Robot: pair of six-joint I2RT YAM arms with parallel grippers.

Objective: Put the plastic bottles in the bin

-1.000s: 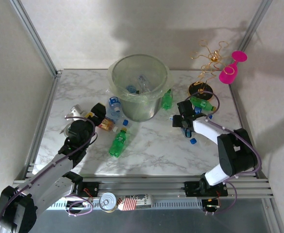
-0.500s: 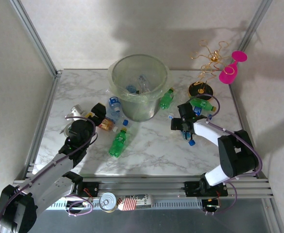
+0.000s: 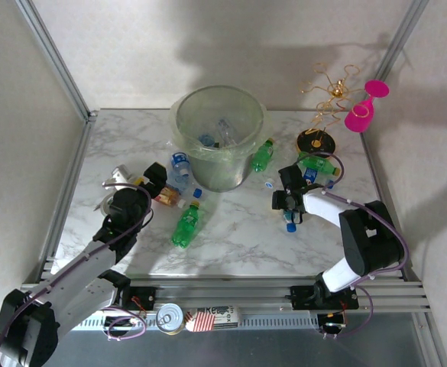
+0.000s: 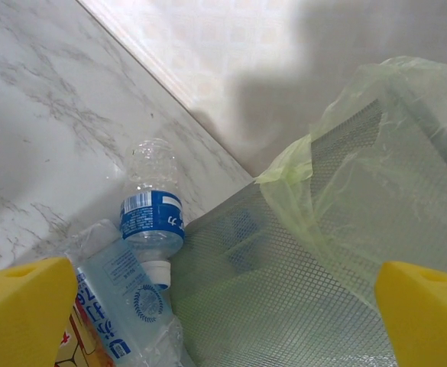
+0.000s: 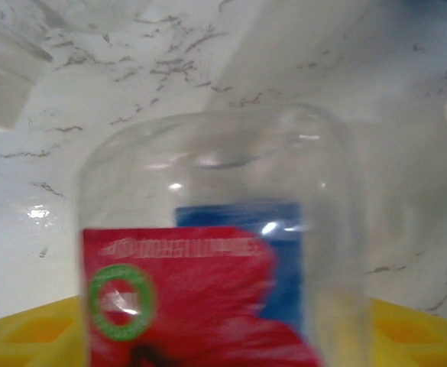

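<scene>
The bin [image 3: 218,138], a round grey-green bucket with a clear bag, stands at the back centre with bottles inside. My right gripper [image 3: 286,200] is closing on a clear bottle [image 5: 215,252] with a red and blue label; its blue cap [image 3: 289,227] points toward the near edge. My left gripper [image 3: 156,177] is open beside the bin's mesh wall [image 4: 284,283], with nothing between its fingers. A blue-labelled clear bottle [image 4: 150,218] and a crushed one [image 4: 124,306] lie just ahead of it. Green bottles [image 3: 319,164] lie at centre [image 3: 186,225], by the bin [image 3: 262,157] and near the stand.
A gold wire stand [image 3: 326,103] with a pink glass [image 3: 364,107] occupies the back right corner. A silver can [image 3: 120,174] and an orange-labelled bottle [image 3: 166,196] lie by my left gripper. A small white cap [image 3: 269,183] lies right of the bin.
My right gripper has shifted a little toward the near edge, closing on the clear bottle. The left arm has not moved.
</scene>
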